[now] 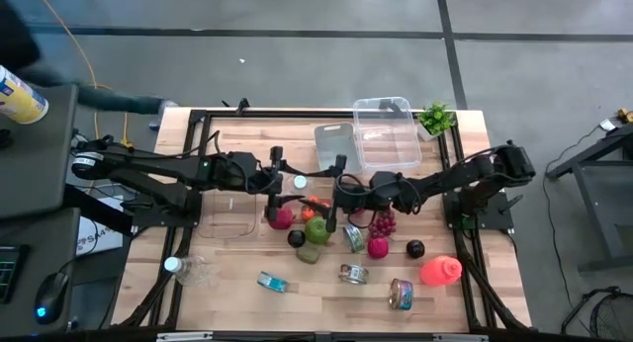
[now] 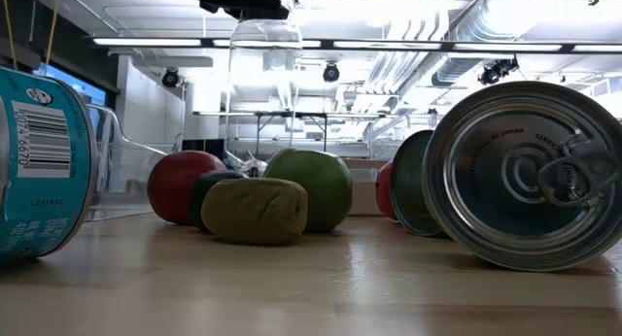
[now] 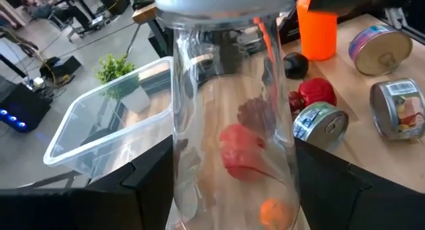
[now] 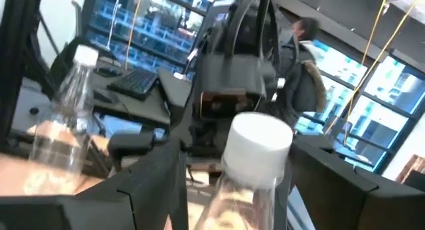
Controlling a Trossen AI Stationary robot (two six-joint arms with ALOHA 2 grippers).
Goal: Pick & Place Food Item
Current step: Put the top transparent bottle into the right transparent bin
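Bottle (image 3: pixel 232 123) aloft, grasped by left end effector (image 3: pixel 234 190); right end effector (image 4: pixel 239 183) flanks it, grip unclear. Food (image 1: pixel 316 230) lies on surface (image 1: pixel 227 273), unplaced in bin (image 1: pixel 396 107).

Four tins: one (image 1: pixel 354 237), another (image 1: pixel 353 274), a third (image 1: pixel 401 294), a teal one (image 1: pixel 272 282). Two clear bottles: both upright (image 3: pixel 226 117). Two clear tubs (image 1: pixel 386 132), (image 1: pixel 334 147). One orange bottle (image 1: pixel 440 271). One potted plant (image 1: pixel 435 118).

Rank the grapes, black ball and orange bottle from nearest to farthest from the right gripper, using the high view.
From the right gripper:
1. Grapes, close on its right.
2. Black ball, farther right.
3. Orange bottle, farthest right.
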